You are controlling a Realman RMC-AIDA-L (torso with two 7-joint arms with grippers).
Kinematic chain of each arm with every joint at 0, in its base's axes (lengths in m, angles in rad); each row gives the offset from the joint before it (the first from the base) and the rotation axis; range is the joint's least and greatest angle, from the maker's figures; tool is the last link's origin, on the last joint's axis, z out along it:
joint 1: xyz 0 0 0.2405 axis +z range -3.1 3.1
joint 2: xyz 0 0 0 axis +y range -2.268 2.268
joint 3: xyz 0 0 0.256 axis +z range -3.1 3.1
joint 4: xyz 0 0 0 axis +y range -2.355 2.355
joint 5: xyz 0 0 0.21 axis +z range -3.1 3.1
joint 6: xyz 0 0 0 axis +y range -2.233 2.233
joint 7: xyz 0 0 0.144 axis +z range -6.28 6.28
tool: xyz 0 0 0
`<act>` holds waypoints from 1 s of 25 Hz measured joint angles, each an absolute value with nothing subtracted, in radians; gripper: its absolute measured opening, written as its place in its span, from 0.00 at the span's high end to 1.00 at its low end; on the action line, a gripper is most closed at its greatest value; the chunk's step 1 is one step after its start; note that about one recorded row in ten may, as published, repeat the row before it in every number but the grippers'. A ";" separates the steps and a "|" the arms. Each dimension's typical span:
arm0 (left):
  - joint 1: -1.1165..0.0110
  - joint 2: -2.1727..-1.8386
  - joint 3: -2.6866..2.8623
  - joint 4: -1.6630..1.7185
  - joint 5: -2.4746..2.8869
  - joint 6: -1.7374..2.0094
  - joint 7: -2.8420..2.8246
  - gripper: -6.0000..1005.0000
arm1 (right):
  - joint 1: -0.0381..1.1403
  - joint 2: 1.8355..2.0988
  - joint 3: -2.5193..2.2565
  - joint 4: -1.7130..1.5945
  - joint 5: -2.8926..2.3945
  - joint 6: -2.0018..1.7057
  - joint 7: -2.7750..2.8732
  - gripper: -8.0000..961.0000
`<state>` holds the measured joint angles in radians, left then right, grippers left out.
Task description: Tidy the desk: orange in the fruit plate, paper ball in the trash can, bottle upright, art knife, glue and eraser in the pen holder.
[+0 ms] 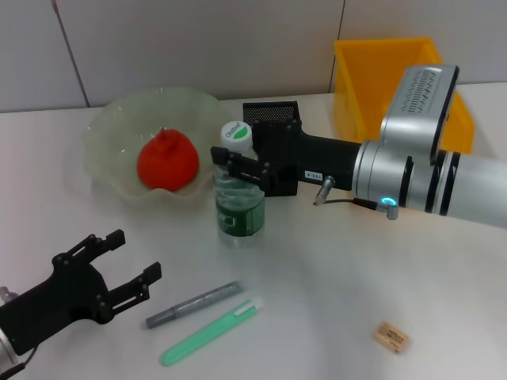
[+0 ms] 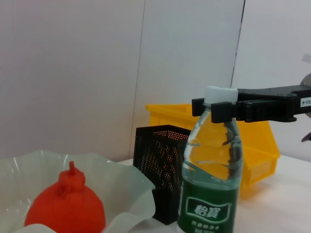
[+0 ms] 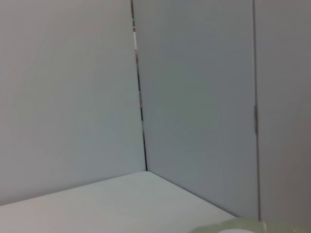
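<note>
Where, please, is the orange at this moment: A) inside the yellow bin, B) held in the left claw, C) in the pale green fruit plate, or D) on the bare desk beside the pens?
C: the orange sits in the middle of the wavy pale green fruit plate, behind and to the left of the upright bottle that the right claw grips near the cap.

right arm shell: silver-grey cylinders, with a ribbed vent panel on the boxy upper housing
right arm joints: black bands between segments, a small cyan light glowing
right wrist: black block, white label, thin dark cable
right end effector [image 1: 242, 168]: black, slim fingers
left end effector [image 1: 119, 265]: matte black, angular fingers, visible screws
</note>
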<state>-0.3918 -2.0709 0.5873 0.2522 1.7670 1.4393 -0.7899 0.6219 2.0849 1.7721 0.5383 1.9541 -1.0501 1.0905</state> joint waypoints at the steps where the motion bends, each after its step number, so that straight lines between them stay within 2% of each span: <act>1: -0.388 -2.071 0.585 0.254 1.767 1.443 -0.790 0.18 | 0.622 2.085 1.772 0.538 1.954 -1.050 1.090 0.55; 10: -0.336 -2.067 0.576 0.265 1.767 1.495 -0.790 0.18 | 0.608 2.088 1.665 0.629 1.962 -1.049 1.115 0.55; 16: -0.261 -2.069 0.569 0.282 1.767 1.562 -0.743 0.18 | 0.632 2.089 1.601 0.650 2.020 -1.039 1.120 0.54; 25: -0.245 -2.068 0.563 0.276 1.767 1.567 -0.744 0.18 | 0.683 2.089 1.479 0.674 2.086 -0.962 1.124 0.54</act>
<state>-0.2451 -2.0678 0.5629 0.2756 1.7672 1.5668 -0.7439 0.6827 2.0893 1.4786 0.6740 2.0861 -0.9617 1.1237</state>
